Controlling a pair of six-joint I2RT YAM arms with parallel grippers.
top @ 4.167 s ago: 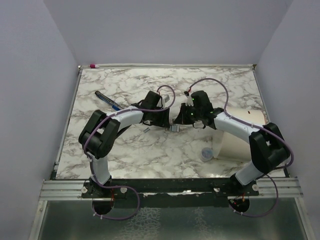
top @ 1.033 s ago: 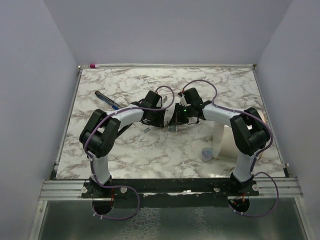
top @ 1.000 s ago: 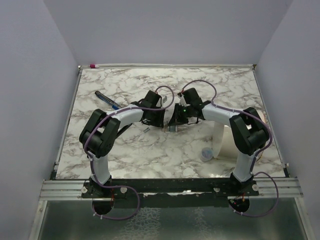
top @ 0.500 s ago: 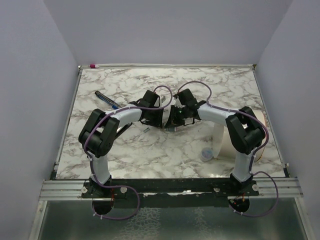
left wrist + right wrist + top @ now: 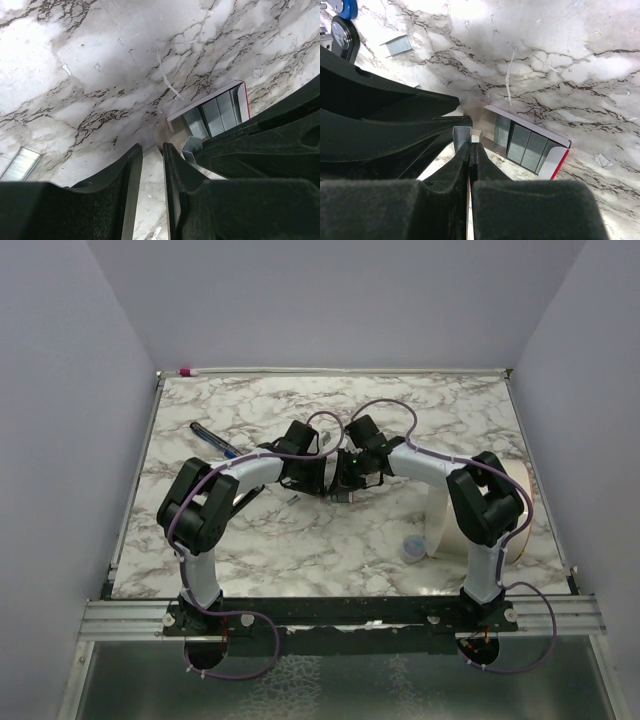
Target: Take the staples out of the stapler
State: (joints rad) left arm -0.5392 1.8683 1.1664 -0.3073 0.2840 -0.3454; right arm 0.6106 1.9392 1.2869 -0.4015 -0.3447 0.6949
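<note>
1. At the middle of the desk (image 5: 250, 540), the two arms meet tip to tip, the left fingers (image 5: 328, 483) coming in from the left and the right fingers (image 5: 469, 146) from the right.
2. The left fingers stand a narrow gap apart. The left wrist view shows bare marble through that gap and nothing held between them.
3. The right fingers are pressed fully together.
4. A small silvery ribbed metal end, which looks like part of a strip of staples (image 5: 461, 136), sits right at the right fingertips, wedged against the black body of the left arm's fingers. Most of it is hidden. I cannot tell whether the right fingers pinch it or only touch it.
5. Just beyond both sets of fingertips lies a small white box (image 5: 527, 140) with red edges, open on the desk, with rows of grey staples inside.
6. One loose strip of staples (image 5: 292, 499) lies flat on the marble just left of the meeting point, apart from the box.
7. The blue-black stapler (image 5: 215, 440) lies further to the far left.
</note>
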